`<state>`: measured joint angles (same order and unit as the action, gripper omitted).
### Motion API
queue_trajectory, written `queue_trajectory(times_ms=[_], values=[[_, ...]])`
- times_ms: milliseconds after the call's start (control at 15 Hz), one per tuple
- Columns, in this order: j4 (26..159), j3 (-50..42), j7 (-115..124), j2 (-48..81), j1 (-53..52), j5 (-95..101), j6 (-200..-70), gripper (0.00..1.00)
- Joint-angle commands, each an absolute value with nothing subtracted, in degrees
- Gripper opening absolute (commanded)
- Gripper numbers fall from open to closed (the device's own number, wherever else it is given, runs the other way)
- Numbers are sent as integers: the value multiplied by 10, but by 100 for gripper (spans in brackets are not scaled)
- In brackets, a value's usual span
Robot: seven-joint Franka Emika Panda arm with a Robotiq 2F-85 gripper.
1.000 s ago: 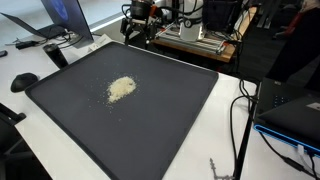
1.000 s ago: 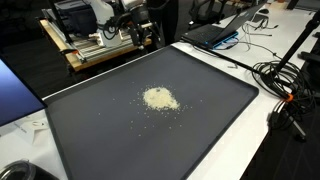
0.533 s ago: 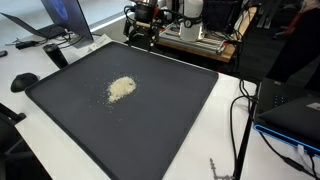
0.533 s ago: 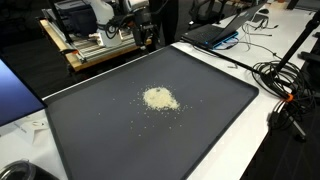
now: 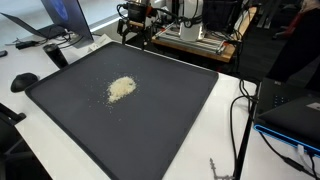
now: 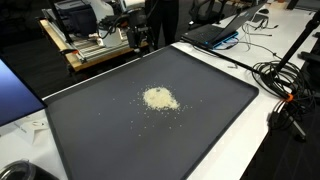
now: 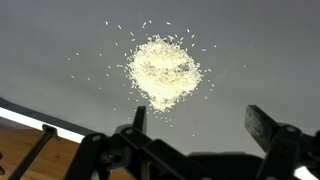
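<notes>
Lying well beyond the spread fingers (image 7: 265, 125): grain pile (image 7: 163, 72).

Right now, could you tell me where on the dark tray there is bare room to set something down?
The tray is bare between the grain pile and the edge by the cables. Crowded only where the grains lie.

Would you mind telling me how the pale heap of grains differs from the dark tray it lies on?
The heap of grains is pale cream; the tray is dark grey. The heap is small and roundish, with a ragged edge and stray grains about it; the tray is broad, flat and rectangular, with a raised rim. Both lie untouched by the open gripper.
</notes>
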<state>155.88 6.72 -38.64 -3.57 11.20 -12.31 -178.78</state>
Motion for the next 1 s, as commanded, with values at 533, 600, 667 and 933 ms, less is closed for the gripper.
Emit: queue_trajectory(times_ms=[533,600,667,933], values=[[1433,60,-204,-36,64,158,-1576,100],[1423,52,-225,-25,52,158,-1568,100],[1411,41,-255,-10,42,143,-1566,100],[1368,15,-395,42,33,122,-1547,100]])
